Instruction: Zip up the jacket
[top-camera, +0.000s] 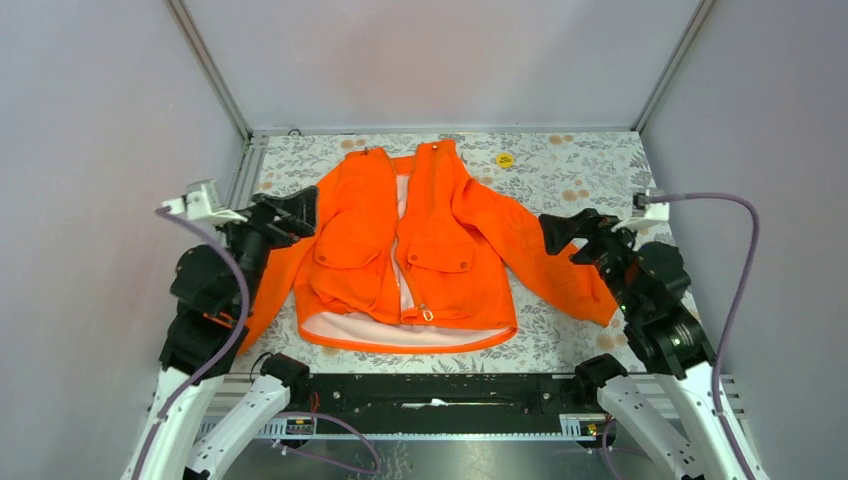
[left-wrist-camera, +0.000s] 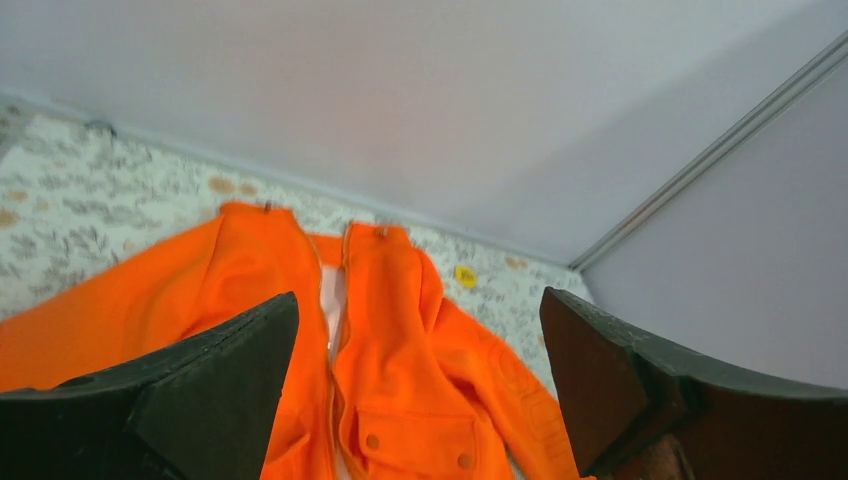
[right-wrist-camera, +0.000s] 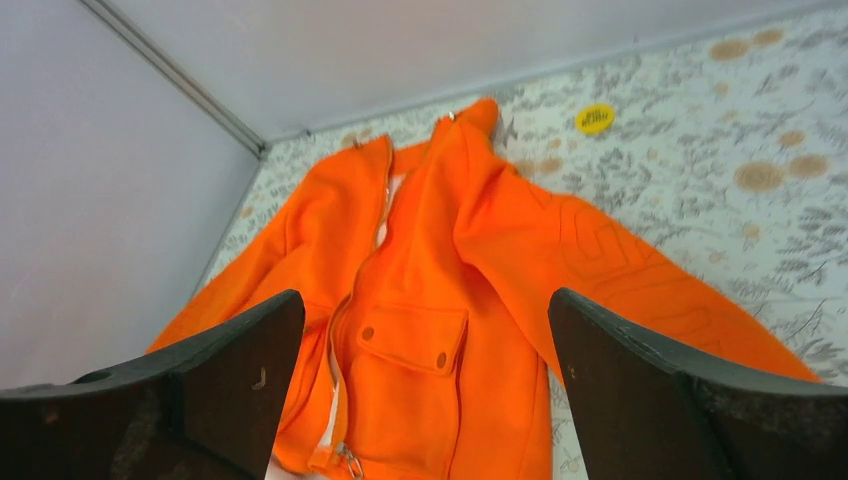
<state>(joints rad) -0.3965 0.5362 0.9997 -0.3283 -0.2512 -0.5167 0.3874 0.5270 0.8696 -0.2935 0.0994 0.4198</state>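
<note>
The orange jacket (top-camera: 420, 250) lies flat on the floral table, collar at the far end, hem toward me. Its front is open along the centre, with white lining showing down the gap and at the hem. The zipper slider with its ring pull (top-camera: 427, 314) sits near the hem; it also shows in the right wrist view (right-wrist-camera: 350, 462). My left gripper (top-camera: 292, 212) is open and empty above the jacket's left sleeve. My right gripper (top-camera: 562, 235) is open and empty above the right sleeve. The jacket also shows in the left wrist view (left-wrist-camera: 400, 350).
A small yellow sticker (top-camera: 505, 159) lies on the table cloth (top-camera: 580, 160) at the far right of the collar. Grey walls with metal corner posts close in the table at the back and sides. A black rail (top-camera: 440, 390) runs along the near edge.
</note>
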